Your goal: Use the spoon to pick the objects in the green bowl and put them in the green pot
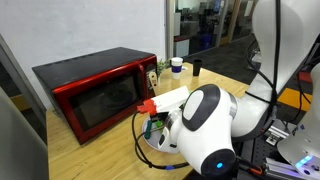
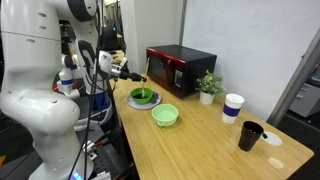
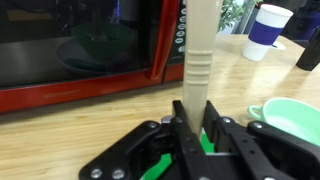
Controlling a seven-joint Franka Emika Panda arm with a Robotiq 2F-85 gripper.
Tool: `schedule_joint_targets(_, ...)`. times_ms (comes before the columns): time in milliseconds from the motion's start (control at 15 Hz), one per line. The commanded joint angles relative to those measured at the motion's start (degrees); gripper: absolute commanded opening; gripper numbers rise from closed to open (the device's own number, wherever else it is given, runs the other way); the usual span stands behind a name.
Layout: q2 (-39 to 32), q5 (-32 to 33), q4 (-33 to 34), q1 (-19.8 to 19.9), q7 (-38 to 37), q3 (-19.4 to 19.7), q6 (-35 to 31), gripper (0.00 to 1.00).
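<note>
Spoon gripped; transfer progress unclear
Pincer (image 3: pixel 195 128) pinches spoon (image 3: pixel 203 55) near pot (image 2: pixel 143 97); bowl (image 2: pixel 165 115) just beside pot, contents too small to tell.

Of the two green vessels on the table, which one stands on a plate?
The darker green pot with the dark inside: it stands on a greyish plate. The lime-green bowl rests directly on the wooden table.
</note>
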State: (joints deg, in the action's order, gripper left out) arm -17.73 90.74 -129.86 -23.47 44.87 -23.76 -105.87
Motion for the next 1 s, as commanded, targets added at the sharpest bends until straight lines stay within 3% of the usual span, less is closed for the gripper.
schedule_joint_targets(0,0.81,-0.94,-1.3,3.66,0.41,1.15,-9.38,0.06)
schedule_joint_targets(400,1.91,-1.22,-1.49,5.72,1.23,3.01,-15.32,0.06)
schedule_joint_targets(933,1.54,-0.85,-0.99,4.49,3.03,2.72,-15.47,0.06)
